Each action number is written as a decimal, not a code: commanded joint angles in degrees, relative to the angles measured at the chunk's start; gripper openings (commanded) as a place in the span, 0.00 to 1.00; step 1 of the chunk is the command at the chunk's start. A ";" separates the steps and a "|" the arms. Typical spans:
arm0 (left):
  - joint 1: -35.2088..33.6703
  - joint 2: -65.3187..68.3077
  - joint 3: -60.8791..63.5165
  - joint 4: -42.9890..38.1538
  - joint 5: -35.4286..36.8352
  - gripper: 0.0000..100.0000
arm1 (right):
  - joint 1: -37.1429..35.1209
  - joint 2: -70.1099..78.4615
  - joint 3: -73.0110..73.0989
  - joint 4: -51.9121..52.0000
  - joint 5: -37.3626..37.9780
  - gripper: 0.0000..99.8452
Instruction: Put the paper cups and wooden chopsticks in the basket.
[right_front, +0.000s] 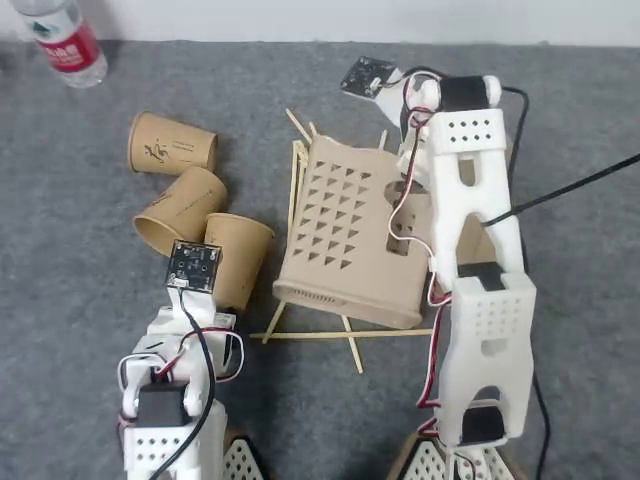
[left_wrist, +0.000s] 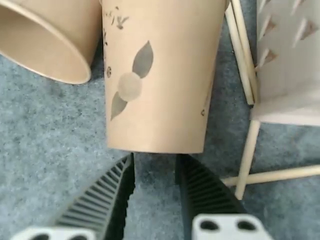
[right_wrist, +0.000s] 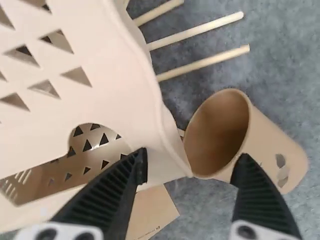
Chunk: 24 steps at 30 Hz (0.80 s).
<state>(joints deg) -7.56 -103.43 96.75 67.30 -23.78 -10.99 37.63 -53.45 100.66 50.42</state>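
Cup (left_wrist: 160, 75) lying, base toward narrowly parted left gripper (left_wrist: 155, 160); right gripper (right_wrist: 194, 156) wide astride basket (right_wrist: 100, 90) rim

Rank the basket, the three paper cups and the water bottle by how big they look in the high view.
1. basket, clearly largest.
2. far cup, middle cup, near cup: alike, unranked.
3. water bottle: cut off at the edge; its visible part looks about cup-sized, so unsure.
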 joint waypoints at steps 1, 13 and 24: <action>0.18 -0.70 -0.31 0.00 -0.53 0.13 | -0.40 -4.44 0.26 2.07 0.88 0.27; 0.09 -0.70 -0.31 -0.09 -0.53 0.13 | -1.27 -14.46 5.71 2.33 2.99 0.27; 0.09 -0.70 -0.31 0.00 -0.53 0.13 | -3.21 -16.75 17.05 0.40 7.03 0.27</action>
<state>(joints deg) -7.65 -103.43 96.75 67.30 -23.78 -13.54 22.68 -36.04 100.66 56.66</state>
